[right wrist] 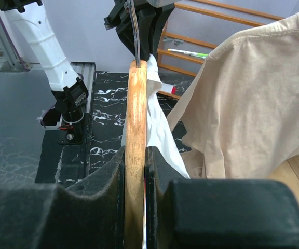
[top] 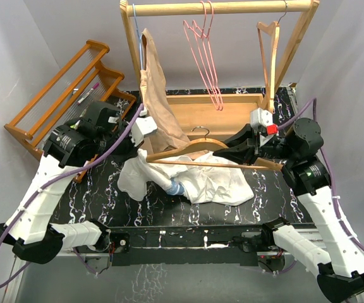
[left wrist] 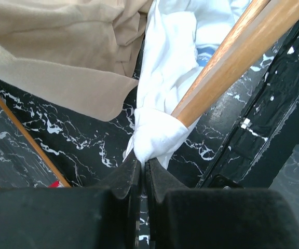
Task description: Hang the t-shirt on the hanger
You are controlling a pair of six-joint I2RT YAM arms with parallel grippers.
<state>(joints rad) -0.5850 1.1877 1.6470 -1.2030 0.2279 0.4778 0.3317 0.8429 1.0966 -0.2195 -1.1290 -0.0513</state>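
Left pincer [left wrist: 141,165] clamped on t-shirt [left wrist: 165,78] edge, apparently wrapped round wooden hanger [left wrist: 232,57] tip; right pincer [right wrist: 135,155] grips other arm.

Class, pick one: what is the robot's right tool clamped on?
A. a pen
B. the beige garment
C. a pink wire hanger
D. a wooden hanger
D: in its wrist view the right tool is shut on the wooden hanger, while the pink hangers hang on the rail.
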